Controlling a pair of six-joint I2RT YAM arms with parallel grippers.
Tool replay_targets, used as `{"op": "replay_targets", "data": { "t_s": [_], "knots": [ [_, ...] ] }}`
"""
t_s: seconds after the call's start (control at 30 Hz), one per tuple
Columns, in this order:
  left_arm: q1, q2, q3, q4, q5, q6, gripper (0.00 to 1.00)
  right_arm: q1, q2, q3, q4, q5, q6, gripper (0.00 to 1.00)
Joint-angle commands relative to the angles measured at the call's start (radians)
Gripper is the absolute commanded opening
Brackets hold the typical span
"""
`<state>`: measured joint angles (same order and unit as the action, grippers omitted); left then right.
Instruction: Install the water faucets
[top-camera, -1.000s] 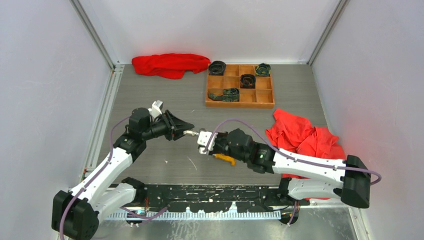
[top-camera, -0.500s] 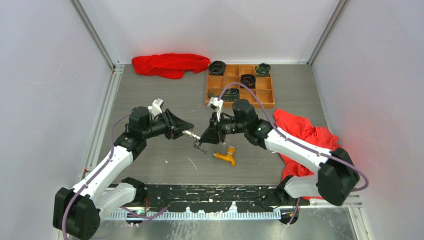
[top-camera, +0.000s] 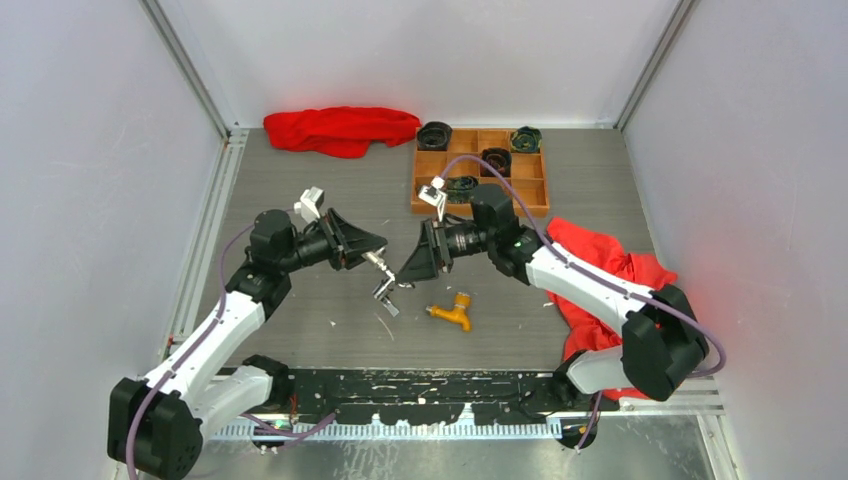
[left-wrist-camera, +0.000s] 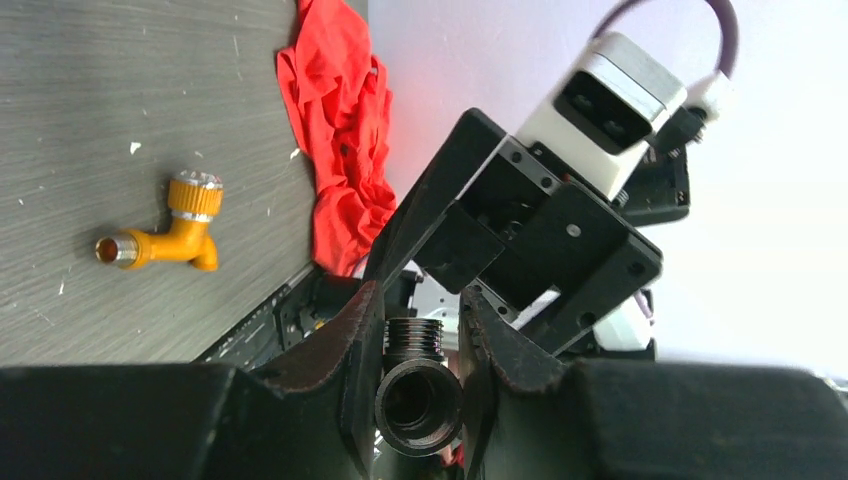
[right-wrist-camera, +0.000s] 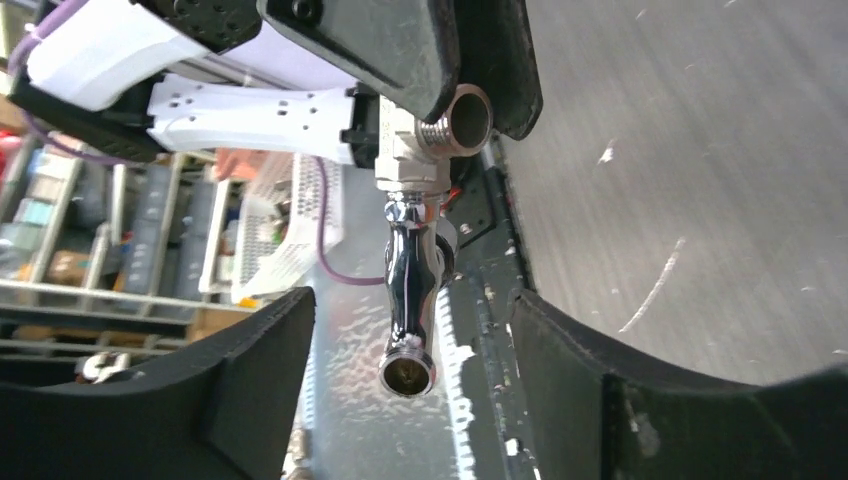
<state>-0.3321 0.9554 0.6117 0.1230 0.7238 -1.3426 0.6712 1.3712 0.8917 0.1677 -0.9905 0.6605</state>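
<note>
Holding the shiny silver metal faucet (right-wrist-camera: 410, 290) by its threaded end, the left gripper (top-camera: 371, 257) is clamped on it above the middle of the grey tabletop (top-camera: 300, 190), spout hanging down. The right gripper (top-camera: 408, 272) faces it just beside, jaws apart, gripping nothing. An orange-yellow metal faucet with a bent spout (top-camera: 452, 312) lies loose toward the near edge, right of centre.

Likely step: taking or turning the silver piece between the two arms. To do it well, keep the left grip firm, square the right jaws on the spout before closing, and turn slowly so the threads don't cross.

No mount to install into is visible. The left wrist view shows only a dark threaded opening between the pads (left-wrist-camera: 355, 350), with the faucet body cut off. The wooden compartment tray (top-camera: 500, 209) at the far edge holds dark rolls, details unclear.
</note>
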Motion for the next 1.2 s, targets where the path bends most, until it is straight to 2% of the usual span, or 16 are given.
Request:
{"op": "replay_targets", "data": {
  "t_s": [0.0,0.13,0.3,0.43,0.57,0.8,0.9,0.97,1.03,1.07,1.1,1.17],
  "knots": [
    [0.017,-0.032,0.012,0.116,-0.013,-0.056,0.0,-0.005,-0.1,0.083,-0.224,0.168,-0.194,0.82],
    [0.019,-0.044,0.011,0.131,-0.036,-0.08,0.0,-0.004,-0.155,0.005,-0.122,0.235,-0.157,0.86],
    [0.018,-0.076,-0.01,0.139,-0.09,-0.113,0.0,-0.003,-0.222,-0.199,0.325,0.25,0.059,0.9],
    [0.018,-0.102,-0.033,0.114,-0.142,-0.139,0.0,0.024,-0.208,-0.227,0.414,0.314,0.105,0.9],
    [0.019,-0.118,-0.066,0.115,-0.175,-0.167,0.0,0.068,-0.195,-0.285,0.595,0.368,0.134,0.9],
    [0.019,-0.13,-0.08,0.129,-0.195,-0.182,0.0,0.114,-0.085,-0.29,0.705,0.368,0.162,0.89],
    [0.018,-0.13,-0.084,0.134,-0.195,-0.187,0.0,0.129,-0.057,-0.288,0.73,0.366,0.163,0.83],
    [0.018,-0.135,-0.087,0.133,-0.198,-0.187,0.0,0.131,-0.044,-0.294,0.759,0.364,0.167,0.7],
    [0.019,-0.143,-0.093,0.13,-0.204,-0.188,0.0,0.132,-0.045,-0.307,0.773,0.396,0.161,0.5],
    [0.018,-0.147,-0.094,0.13,-0.203,-0.187,0.0,0.132,-0.048,-0.314,0.774,0.414,0.154,0.45],
    [0.018,-0.148,-0.098,0.131,-0.2,-0.188,0.0,0.131,-0.051,-0.321,0.779,0.428,0.152,0.41],
    [0.019,-0.152,-0.101,0.13,-0.195,-0.188,0.0,0.132,-0.048,-0.325,0.786,0.437,0.152,0.39]
  ]
}}
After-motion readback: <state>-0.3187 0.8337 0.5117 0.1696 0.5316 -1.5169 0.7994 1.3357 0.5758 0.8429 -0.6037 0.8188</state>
